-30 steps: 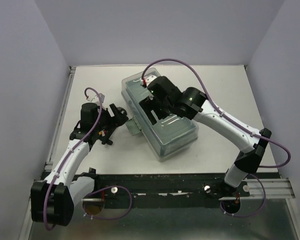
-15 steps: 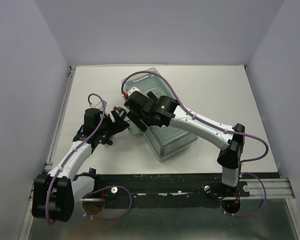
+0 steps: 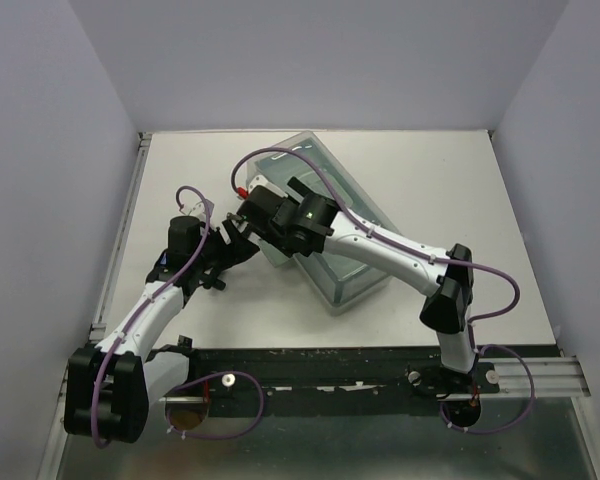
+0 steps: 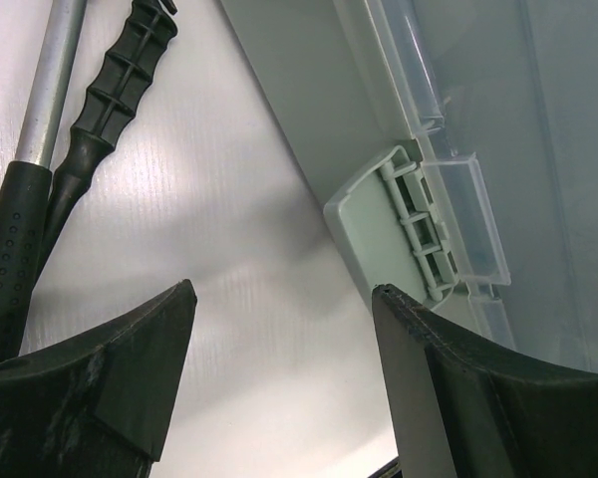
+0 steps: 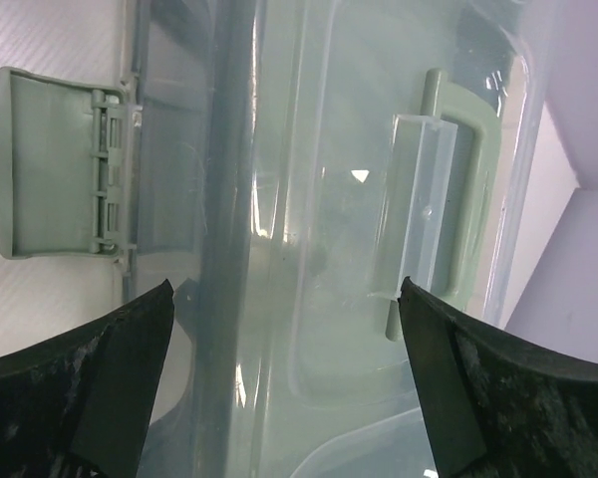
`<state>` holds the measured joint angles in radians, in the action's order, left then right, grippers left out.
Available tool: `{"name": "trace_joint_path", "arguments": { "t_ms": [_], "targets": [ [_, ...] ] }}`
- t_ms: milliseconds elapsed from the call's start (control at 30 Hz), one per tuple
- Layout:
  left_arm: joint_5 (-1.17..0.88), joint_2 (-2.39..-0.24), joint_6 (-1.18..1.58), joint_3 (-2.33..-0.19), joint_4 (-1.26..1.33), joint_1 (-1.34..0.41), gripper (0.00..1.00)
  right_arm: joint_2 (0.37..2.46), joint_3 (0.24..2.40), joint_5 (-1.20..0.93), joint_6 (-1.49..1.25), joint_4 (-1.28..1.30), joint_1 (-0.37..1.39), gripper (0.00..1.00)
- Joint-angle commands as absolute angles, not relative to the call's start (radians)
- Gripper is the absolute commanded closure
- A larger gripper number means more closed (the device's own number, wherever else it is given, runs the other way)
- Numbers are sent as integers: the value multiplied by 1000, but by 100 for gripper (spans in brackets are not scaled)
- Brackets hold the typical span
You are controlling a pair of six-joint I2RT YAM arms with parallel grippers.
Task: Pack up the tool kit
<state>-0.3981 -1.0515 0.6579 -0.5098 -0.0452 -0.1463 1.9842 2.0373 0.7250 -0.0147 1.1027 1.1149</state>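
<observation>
The tool box (image 3: 350, 250) lies slantwise in the middle of the counter (image 3: 450, 170), its clear lid (image 5: 309, 199) down over the tub and the carry handle (image 5: 448, 199) flat on top. The packing proper looks still to be done, though the cloudy plastic hides what is inside. What seems left is opening the box and putting the tools in. The grey latch (image 4: 404, 234) on the box's long side, centre-left in the overhead view, stands swung out from the wall and not snapped down. Both arms meet there. The left arm (image 3: 150, 300) has its jaws spread and empty, the latch just beyond the right-hand one. The right arm (image 3: 400, 255) reaches across the lid, its jaws likewise spread and holding nothing, with the latch at the upper left of its wrist view. A ribbed black handle (image 4: 110, 90) and a metal shaft (image 4: 55, 70) show at the upper left of the left wrist view; they are tools left out
</observation>
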Motion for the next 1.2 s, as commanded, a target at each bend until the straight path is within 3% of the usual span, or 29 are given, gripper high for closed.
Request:
{"name": "trace_joint_path", "arguments": {
  "t_ms": [0,333,633,733,1100,1167],
  "targets": [
    [-414,-1055,649,-525,-20,-152,19,1945,2040,831,44,1115,1083,0],
    [-437,-1061,675,-518,46,-169,19,1927,2029,758,58,1109,1063,0],
    [-422,-1209,722,-563,153,-250,19,1945,1999,697,22,1106,1085,1],
    [-436,-1235,745,-565,193,-252,25,1928,1960,635,26,1066,1085,5],
    [-486,-1267,822,-535,305,-253,42,1927,1980,468,9,1074,1020,42],
    [-492,-1278,830,-532,316,-255,44,1925,1982,472,3,1088,1017,45]
  ]
}}
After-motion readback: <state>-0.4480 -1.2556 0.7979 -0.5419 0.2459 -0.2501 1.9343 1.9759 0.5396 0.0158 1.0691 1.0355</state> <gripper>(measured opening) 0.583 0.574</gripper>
